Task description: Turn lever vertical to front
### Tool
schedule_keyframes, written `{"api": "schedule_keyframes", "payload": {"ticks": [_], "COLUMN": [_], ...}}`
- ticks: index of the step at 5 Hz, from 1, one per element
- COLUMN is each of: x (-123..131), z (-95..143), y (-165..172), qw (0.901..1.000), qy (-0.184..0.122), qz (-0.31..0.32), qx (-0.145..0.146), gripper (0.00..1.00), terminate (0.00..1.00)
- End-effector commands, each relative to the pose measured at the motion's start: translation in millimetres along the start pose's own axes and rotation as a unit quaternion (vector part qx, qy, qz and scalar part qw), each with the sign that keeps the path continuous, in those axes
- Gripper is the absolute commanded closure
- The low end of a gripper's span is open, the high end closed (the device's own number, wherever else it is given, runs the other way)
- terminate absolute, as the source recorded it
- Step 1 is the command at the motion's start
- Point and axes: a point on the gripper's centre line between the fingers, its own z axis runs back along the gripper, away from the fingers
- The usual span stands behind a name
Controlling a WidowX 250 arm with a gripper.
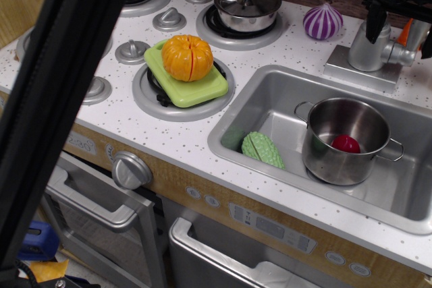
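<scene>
Approach step, by the look of it: the gripper [405, 15] hangs at the top-right edge of frame, right over the faucet body [370, 46], w/ black fingers [375, 19] dropping on either side of the fixture, but nothing shows them pressing on the lever [403, 54] yet. The jaws are spread; the right part of the tool is cut off by the frame edge and partly hidden behind an orange bit [406, 32]. The lever is a short silver-grey handle rising from the end of the side stub on the thick faucet cylinder, which sits on a square plate [356, 69] at the back rim of the sink [270, 92], just right of the purple onion toy [322, 21]. It reads as roughly upright, so the turn isn't done. Next move, imo: get a finger against the handle's side or close around it, then sweep it toward the front of the counter; contact needs to be near the tip for leverage, and the handle is short and smooth so slip-off is the risk. Elsewhere: steel pot [345, 141] in the sink w/ a red item [345, 144] inside, green toy [262, 149] beside it, orange pumpkin [187, 57] on a green board [196, 85] on a burner, lidded pot [247, 7] at back. A dark out-of-focus bar [61, 99] blocks the left.
</scene>
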Motion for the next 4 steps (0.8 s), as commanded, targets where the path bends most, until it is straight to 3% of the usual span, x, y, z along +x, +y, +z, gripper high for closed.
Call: {"api": "schedule_keyframes", "payload": {"ticks": [1,3,4], "x": [0.0,10.4,23.3], "z": [0.0,8.8,12.8], "y": [0.0,-8.0,-16.9], "qw": [1.0,0.9961,0.9921], "qy": [0.0,-0.072,-0.117], "qz": [0.0,-0.017,-0.008], "qx": [0.0,0.047,0.045], "gripper": [0.0,0.0,0.0], "terminate": [0.0,0.0,0.0]}}
